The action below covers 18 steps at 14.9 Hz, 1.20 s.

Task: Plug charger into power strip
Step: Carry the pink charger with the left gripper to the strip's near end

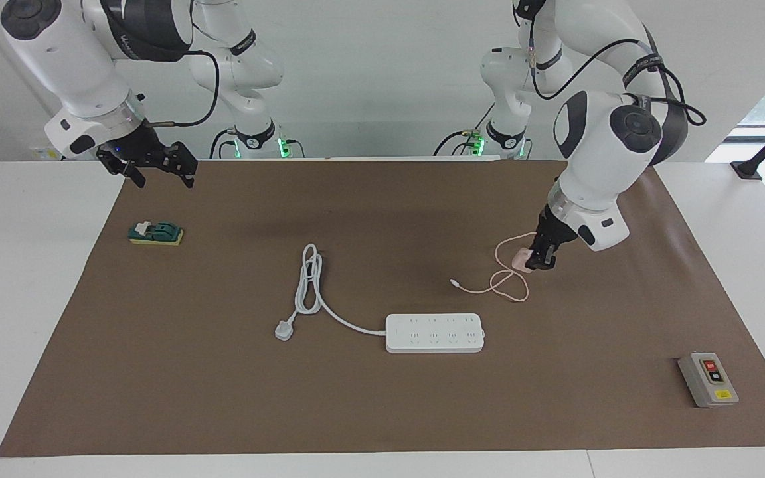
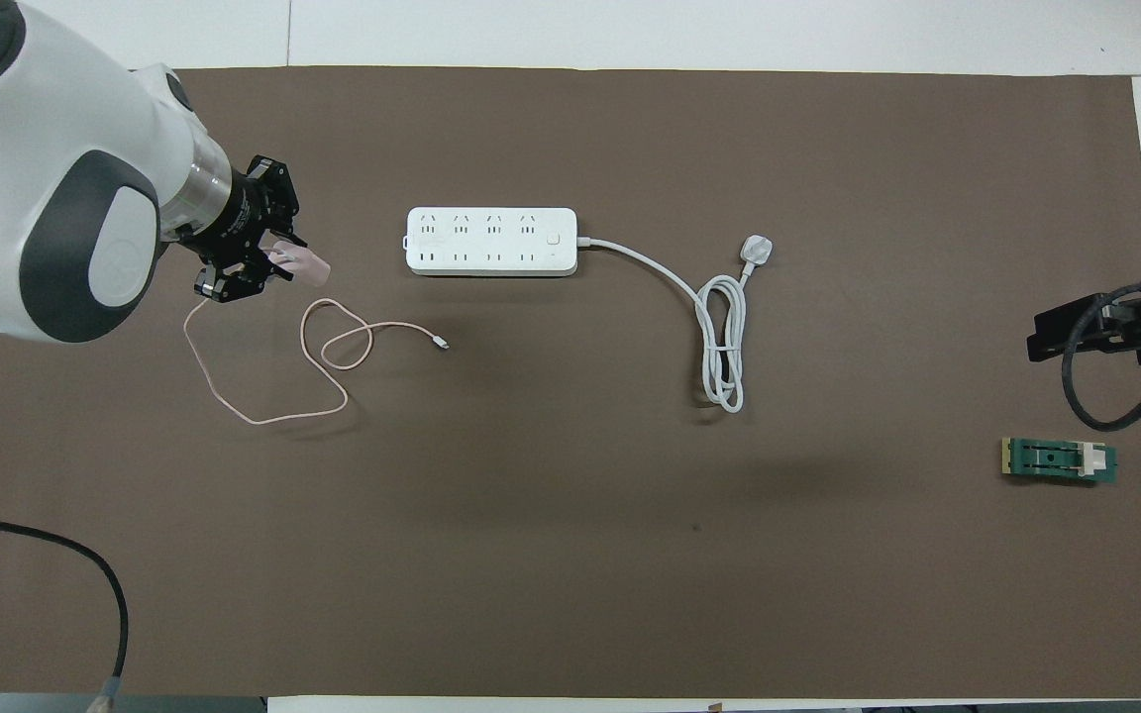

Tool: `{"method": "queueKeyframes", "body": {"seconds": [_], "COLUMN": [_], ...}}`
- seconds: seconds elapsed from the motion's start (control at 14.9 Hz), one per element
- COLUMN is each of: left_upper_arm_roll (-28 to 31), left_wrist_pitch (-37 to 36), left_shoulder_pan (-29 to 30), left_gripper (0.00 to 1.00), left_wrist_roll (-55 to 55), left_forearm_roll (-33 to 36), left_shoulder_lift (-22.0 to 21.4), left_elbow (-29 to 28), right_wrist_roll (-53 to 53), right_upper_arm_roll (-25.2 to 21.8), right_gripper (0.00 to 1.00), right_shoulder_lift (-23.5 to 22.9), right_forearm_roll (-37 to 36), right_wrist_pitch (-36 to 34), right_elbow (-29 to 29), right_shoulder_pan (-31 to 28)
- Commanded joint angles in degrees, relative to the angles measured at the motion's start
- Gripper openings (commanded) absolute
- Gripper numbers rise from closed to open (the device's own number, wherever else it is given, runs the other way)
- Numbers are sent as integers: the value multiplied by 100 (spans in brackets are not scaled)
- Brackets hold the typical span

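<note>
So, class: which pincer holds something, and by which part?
The left pincer grips the charger by its cube body, cable trailing; the right pincer holds nothing.

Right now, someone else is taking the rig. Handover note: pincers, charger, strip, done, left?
Left pincer: up over the mat, with the charger, fingers either side of the pink cube; it is clamped. The cable lies looped on the mat.
Right pincer: waiting in the air over the mat's edge at its own end, above the green switch block.
Power strip: flat on the mat, farther from the robots than the charger, sockets up, none filled; its own plug lies loose.
Done: charger lifted.
Left: carry it to the strip, push the prongs in.
</note>
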<state>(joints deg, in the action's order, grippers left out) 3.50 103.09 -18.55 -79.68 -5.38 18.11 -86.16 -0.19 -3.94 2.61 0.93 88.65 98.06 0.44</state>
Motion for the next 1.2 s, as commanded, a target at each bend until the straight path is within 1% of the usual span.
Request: {"method": "queueKeyframes", "body": {"seconds": [0.0, 0.2, 0.54, 0.8, 0.94, 1.14], "left_upper_arm_roll": [124, 159, 168, 159, 159, 168], "left_wrist_pitch": [-175, -158, 132, 685, 966, 1221], "left_shoulder_pan": [-210, -394, -553, -606, -615, -685], "left_gripper": [0, 0, 0, 0, 0, 0], "left_wrist_roll": [-678, -1382, -1586, -1709, -1718, -1753], "left_forearm_roll": [160, 248, 231, 213, 239, 257], "left_shoulder_lift": [674, 1377, 1476, 1450, 1380, 1274], "left_elbow": [818, 1433, 1471, 1103, 813, 470], "right_wrist_roll": [63, 72, 72, 72, 72, 72], "right_upper_arm_roll": [42, 42, 42, 42, 42, 42], "right_gripper": [100, 100, 100, 100, 100, 100], "right_shoulder_lift": [99, 99, 99, 108, 99, 99], "right_forearm_roll": [-76, -76, -76, -76, -76, -76], "right_wrist_pitch": [-15, -15, -15, -15, -15, -15], "right_elbow": [91, 82, 82, 82, 82, 82], "right_shoulder_pan": [-53, -53, -53, -53, -53, -53]}}
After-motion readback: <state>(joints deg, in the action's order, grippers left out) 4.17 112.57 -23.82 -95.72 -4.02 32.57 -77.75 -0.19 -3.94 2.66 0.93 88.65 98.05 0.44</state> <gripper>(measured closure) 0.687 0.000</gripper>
